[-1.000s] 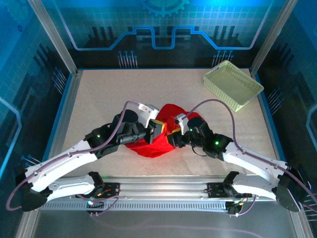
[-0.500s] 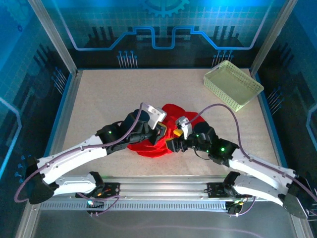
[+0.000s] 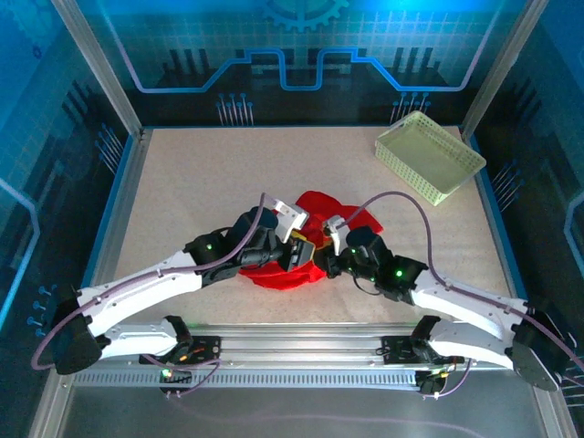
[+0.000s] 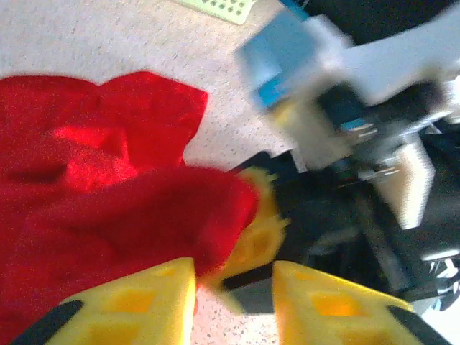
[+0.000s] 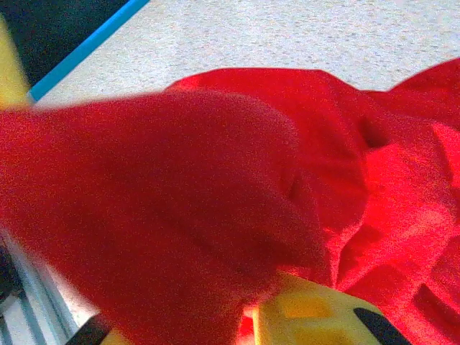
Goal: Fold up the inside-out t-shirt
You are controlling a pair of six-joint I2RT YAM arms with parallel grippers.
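Red t-shirt sits bunched low-centre on the worktop, between both arms. Right gripper jaws pinch a fold. Left gripper jaws are part-open and empty, cloth touching its left finger. No clear long axis.

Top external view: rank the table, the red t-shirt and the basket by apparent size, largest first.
1. The table, clearly largest.
2-3. The basket and the t-shirt look alike. The shirt is bunched and partly hidden, so I won't rank them.
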